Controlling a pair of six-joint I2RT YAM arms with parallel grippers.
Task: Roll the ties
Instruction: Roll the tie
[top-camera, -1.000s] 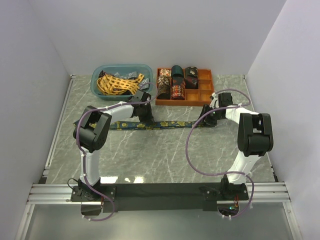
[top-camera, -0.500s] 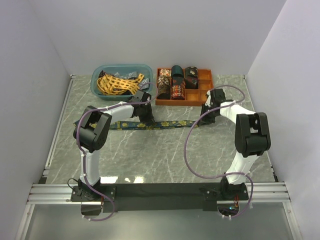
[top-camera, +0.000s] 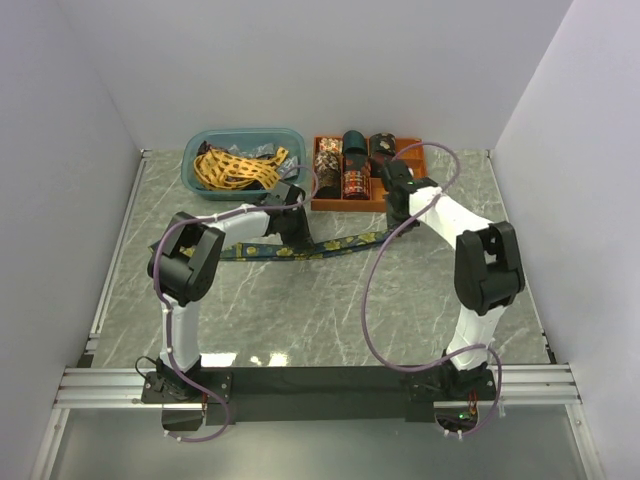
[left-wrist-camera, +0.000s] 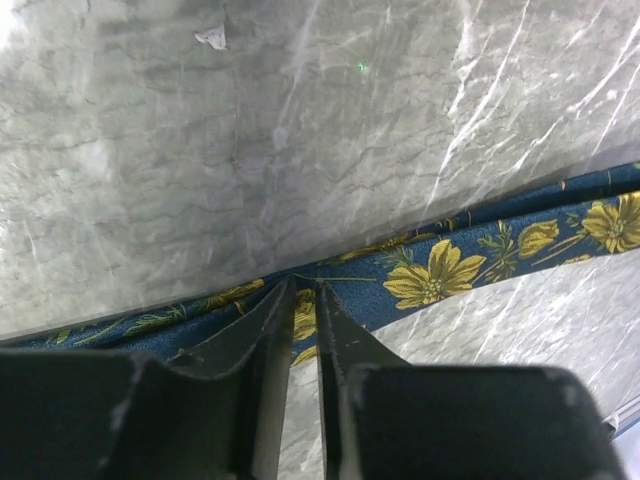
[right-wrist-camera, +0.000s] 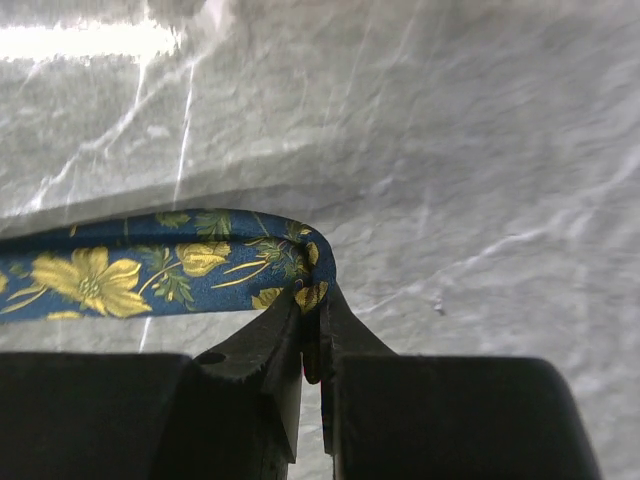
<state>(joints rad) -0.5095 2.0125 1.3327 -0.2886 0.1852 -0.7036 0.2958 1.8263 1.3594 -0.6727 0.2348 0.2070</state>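
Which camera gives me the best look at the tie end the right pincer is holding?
Right wrist: the tie's folded end sits pinched in the right pincer, close up. Top external shows the tie only small, its end hard to read. Left wrist shows only a middle stretch.

Bright even light, glare on tabletop (left-wrist-camera: 200, 150)

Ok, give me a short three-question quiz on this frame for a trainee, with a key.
1. True or false: the right gripper is shut on the end of the floral tie.
2. Which tie lies on top in the blue bin?
3. The rolled ties sit in: A) the blue bin B) the orange tray C) neither.
Key: 1 true; 2 the yellow lattice tie; 3 B.
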